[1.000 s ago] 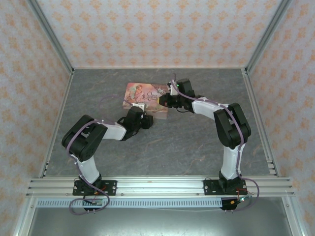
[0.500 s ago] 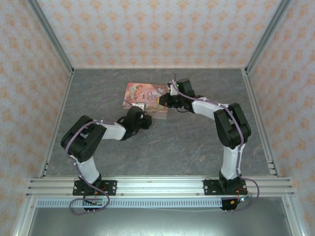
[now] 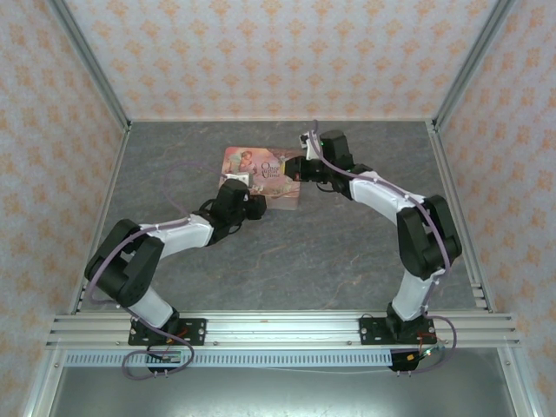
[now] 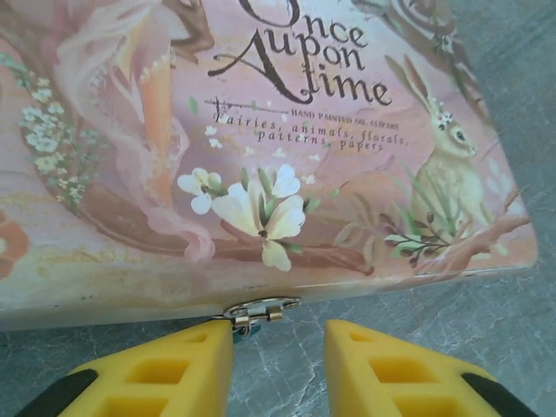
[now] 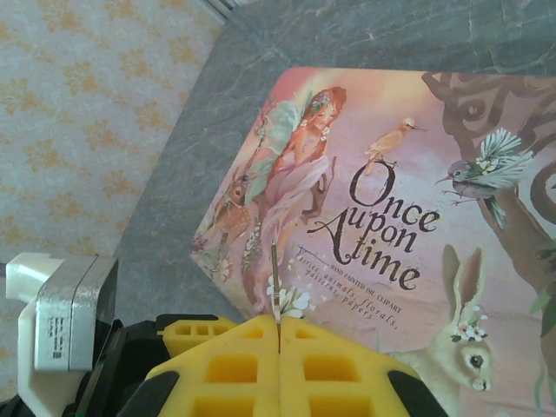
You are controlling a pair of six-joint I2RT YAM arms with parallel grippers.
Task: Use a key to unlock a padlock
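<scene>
Both arms have risen since a second ago, the left one still the lower by the pink tin [image 3: 261, 169]. Orange-patterned wallpaper [image 3: 52, 130] walls in the grey marbled table [image 3: 347, 243] on which the tin lies. At the tin's near edge the left gripper [image 4: 278, 337] stands with jaws narrowly apart. The tiny blue-green padlock [image 4: 244, 327] hangs from the tin's silver hasp [image 4: 261, 308], just beside one fingertip [image 4: 208, 347]. At the tin's right side the right gripper [image 5: 278, 328] is clamped on a thin key [image 5: 275, 282].
</scene>
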